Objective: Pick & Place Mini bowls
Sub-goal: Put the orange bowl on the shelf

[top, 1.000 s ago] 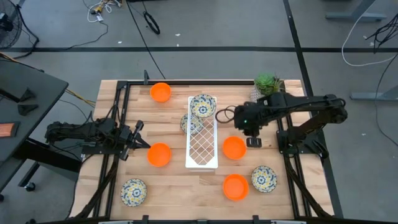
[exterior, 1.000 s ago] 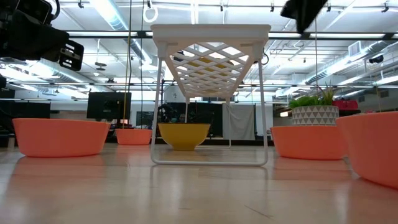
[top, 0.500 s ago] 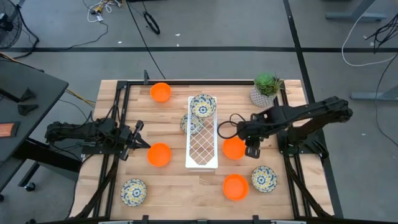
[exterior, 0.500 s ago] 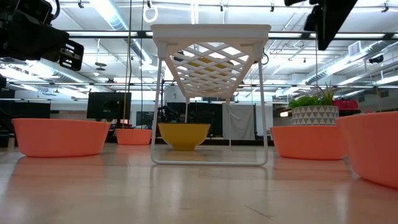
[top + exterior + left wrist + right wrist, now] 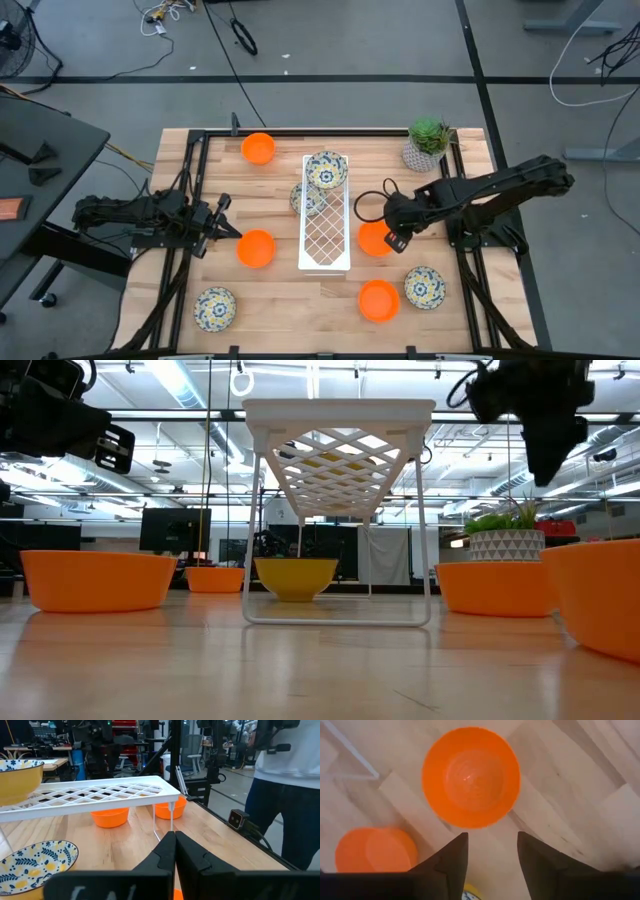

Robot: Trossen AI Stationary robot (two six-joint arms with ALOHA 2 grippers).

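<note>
Four orange mini bowls sit on the table: one by the far edge [image 5: 258, 148], one left of the rack [image 5: 256, 248], one right of it [image 5: 375, 238] and one near the front [image 5: 378, 300]. One floral bowl [image 5: 326, 170] sits on the white rack [image 5: 325, 240], another under it [image 5: 308, 198], and two on the table [image 5: 214, 308] [image 5: 425, 287]. My right gripper [image 5: 490, 851] is open, pointing down, just beside and above the orange bowl [image 5: 470, 776] right of the rack. My left gripper [image 5: 175, 842] is shut, level with the table, left of the rack.
A potted green plant [image 5: 428, 140] stands at the far right corner. The rack's thin legs [image 5: 425, 560] stand between the two arms. A black cable [image 5: 372, 198] loops over the table by the right arm. A person [image 5: 290, 785] stands beyond the table's front edge.
My right gripper has come down, closing in on the orange bowl right of the rack. The bowls have not moved.
</note>
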